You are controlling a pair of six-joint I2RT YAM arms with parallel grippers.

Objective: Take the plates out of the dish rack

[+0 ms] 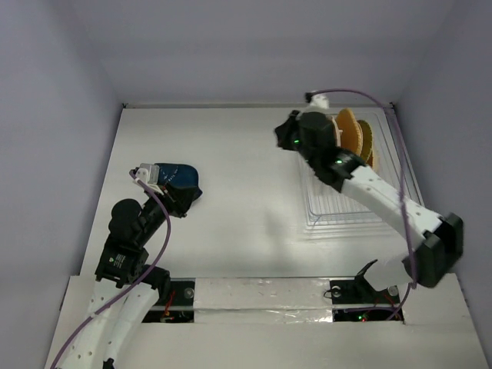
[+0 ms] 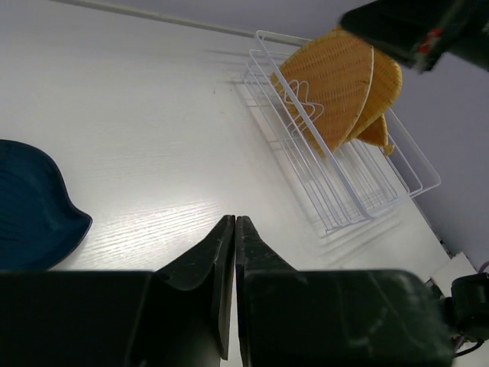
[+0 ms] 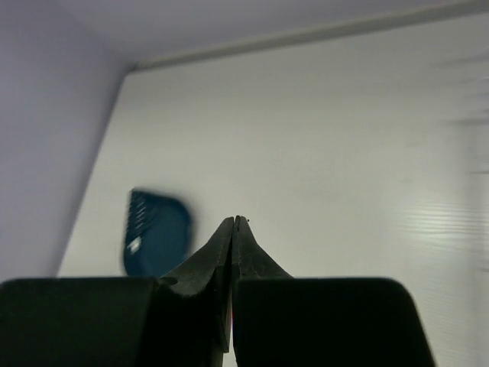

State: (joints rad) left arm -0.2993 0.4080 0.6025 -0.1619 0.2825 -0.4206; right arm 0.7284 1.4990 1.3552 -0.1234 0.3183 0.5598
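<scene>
Three orange-tan woven plates [image 1: 355, 132] stand on edge in the far end of the clear wire dish rack [image 1: 350, 201] at the right of the table. They also show in the left wrist view [image 2: 340, 86], standing in the rack [image 2: 348, 183]. My right gripper [image 1: 283, 132] is shut and empty, raised just left of the plates and pointing away from them. My left gripper [image 1: 147, 175] is shut and empty at the left, over the dark blue dish [image 1: 178, 183]. Both pairs of jaws are pressed together in the wrist views.
The dark blue ribbed dish lies on the table at the left [image 2: 30, 206] and shows in the right wrist view [image 3: 157, 233]. Grey walls enclose the white table on three sides. A purple cable loops over the right arm [image 1: 369, 96].
</scene>
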